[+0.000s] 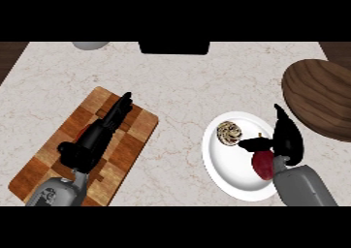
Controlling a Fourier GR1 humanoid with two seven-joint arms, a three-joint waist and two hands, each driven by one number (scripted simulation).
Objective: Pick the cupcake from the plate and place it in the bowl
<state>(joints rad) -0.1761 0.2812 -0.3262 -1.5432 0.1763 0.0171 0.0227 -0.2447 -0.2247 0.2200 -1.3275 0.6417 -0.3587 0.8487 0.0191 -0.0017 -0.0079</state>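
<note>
My right hand (287,140) hangs over the right rim of the white plate (232,172). The fingers are straight and close together, pointing away from me past the plate's far edge. My thumb sticks out sideways toward the plate's middle. Nothing is in its grasp.

The cupcake (229,133) sits on the far half of the plate, left of my hand. It is just beside my thumb tip, though I cannot tell whether the two touch. A dark red round thing (262,164) lies on the near right part of the plate, partly tucked under my wrist.

The brown wooden bowl (325,97) stands to the right of the plate and a little beyond it. Its rim is close to my fingers.

Well to the left of the plate, my left hand (85,150) lies over a checkered wooden cutting board (139,128). Its fingers are stretched out flat and hold nothing.

Beyond the plate, at the far edge of the pale marbled counter (178,87), a black object (174,47) and a pale round one (90,45) are cut off by the view.
</note>
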